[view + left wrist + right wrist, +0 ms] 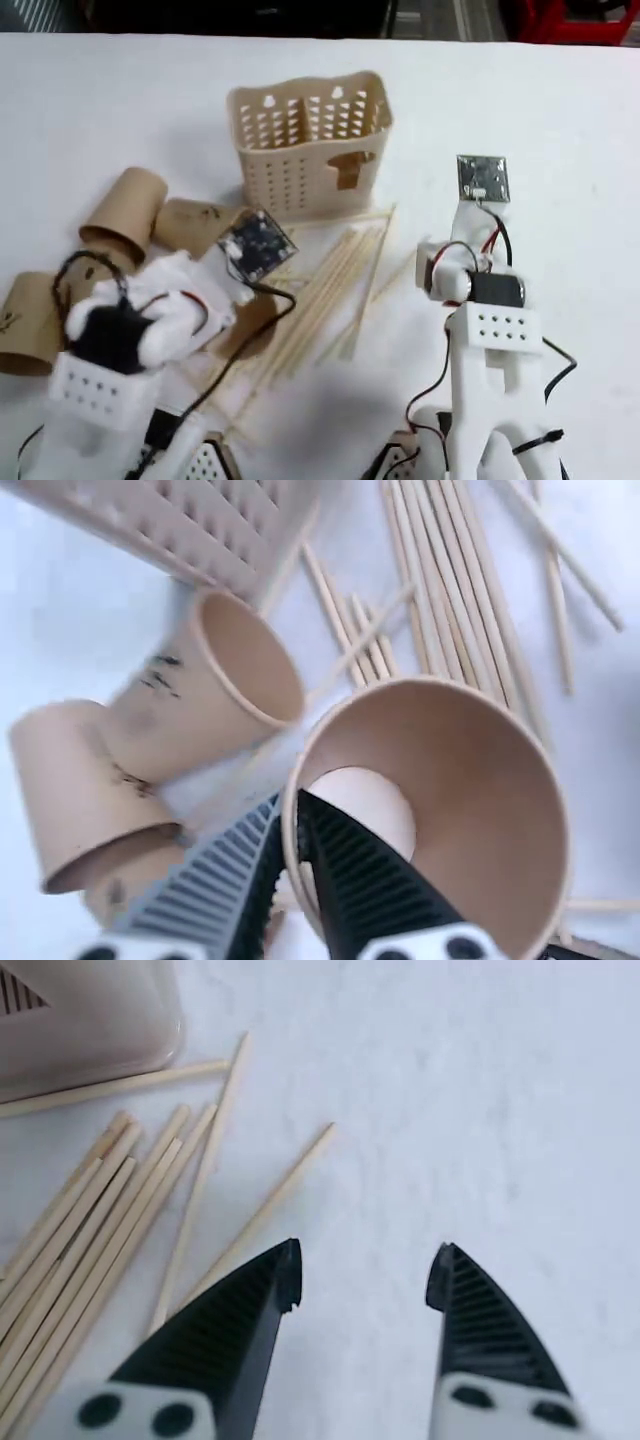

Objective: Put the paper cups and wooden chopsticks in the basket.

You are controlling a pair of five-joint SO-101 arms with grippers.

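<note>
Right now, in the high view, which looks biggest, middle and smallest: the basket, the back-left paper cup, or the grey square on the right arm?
1. The basket, clearly largest.
2. The back-left paper cup.
3. The grey square, smallest, though it sits nearer the camera, so its real size is unsure.

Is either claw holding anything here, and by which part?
The left claw pinches a paper cup by its rim, one finger inside the mouth, one outside. The right claw is open over the table, holding nothing.

Basket (300, 170) behind chopsticks (325, 285), paper cups (125, 210) left of both
</note>
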